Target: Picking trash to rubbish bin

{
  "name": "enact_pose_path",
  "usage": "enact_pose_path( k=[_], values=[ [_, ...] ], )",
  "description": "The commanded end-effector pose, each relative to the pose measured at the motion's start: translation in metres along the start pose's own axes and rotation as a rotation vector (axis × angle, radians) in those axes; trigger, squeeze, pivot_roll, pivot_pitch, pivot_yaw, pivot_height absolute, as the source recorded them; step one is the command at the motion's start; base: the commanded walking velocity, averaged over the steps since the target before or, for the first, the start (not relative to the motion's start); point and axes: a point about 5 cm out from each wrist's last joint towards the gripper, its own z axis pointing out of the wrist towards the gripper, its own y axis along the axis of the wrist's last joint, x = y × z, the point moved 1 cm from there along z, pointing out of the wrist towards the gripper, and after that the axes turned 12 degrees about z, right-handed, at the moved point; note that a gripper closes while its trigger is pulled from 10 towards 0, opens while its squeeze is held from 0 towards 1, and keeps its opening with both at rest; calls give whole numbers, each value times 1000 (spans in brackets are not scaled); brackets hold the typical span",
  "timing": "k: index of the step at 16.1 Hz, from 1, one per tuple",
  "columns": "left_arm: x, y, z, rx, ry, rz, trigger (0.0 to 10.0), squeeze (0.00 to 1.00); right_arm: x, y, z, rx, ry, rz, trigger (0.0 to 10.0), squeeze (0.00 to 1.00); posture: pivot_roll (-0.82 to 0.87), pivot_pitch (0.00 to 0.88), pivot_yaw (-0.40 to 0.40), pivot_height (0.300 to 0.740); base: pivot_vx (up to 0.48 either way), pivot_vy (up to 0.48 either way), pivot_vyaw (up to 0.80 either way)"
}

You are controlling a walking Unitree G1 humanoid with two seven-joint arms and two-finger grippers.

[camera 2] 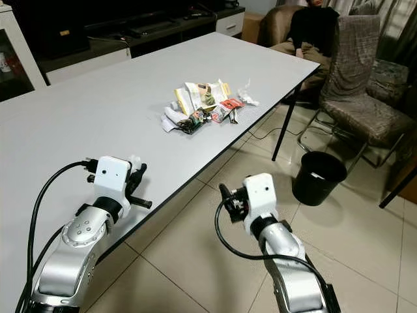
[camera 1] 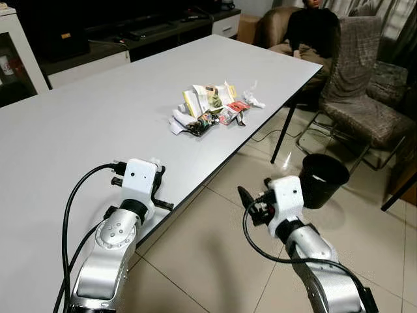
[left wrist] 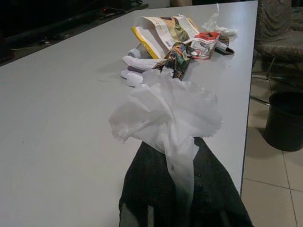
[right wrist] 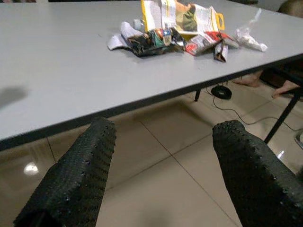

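Left pincer closed, right pincer agape.

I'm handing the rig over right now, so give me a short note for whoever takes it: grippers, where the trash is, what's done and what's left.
Left gripper: shut on a white tissue, over the table near its edge.
Right gripper: open, empty, over the floor beside the table.
Trash pile: wrappers and paper on the table, near its right edge.
Rubbish bin: black, on the floor right of the table.
Done: tissue picked up.
Left: drop it in the bin, then clear the pile.
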Motion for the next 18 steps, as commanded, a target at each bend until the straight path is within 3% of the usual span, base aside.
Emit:
enact_pose_path(
  k=[1, 7, 11, 18],
  values=[
    [-1, 5, 2, -13, -11, 13, 10000, 0, -1, 4, -1, -18, -5, -1, 10000, 0, -100, 0, -14, 740, 0, 0, 0],
    [4, 18, 7, -78, 21, -5, 10000, 0, -5, 14, 2, -50, -16, 8, 10000, 0, -101, 0, -23, 740, 41, 0, 0],
    [9, 19, 9, -82, 51, -23, 10000, 0, -6, 20, 8, -62, -4, 0, 10000, 0, -94, 0, -44, 740, 307, 0, -652],
    [11, 11, -1, -57, 94, -42, 10000, 0, -5, 20, 14, -35, 36, -29, 10000, 0, -78, 0, -78, 740, 408, 0, 0]
  ],
)
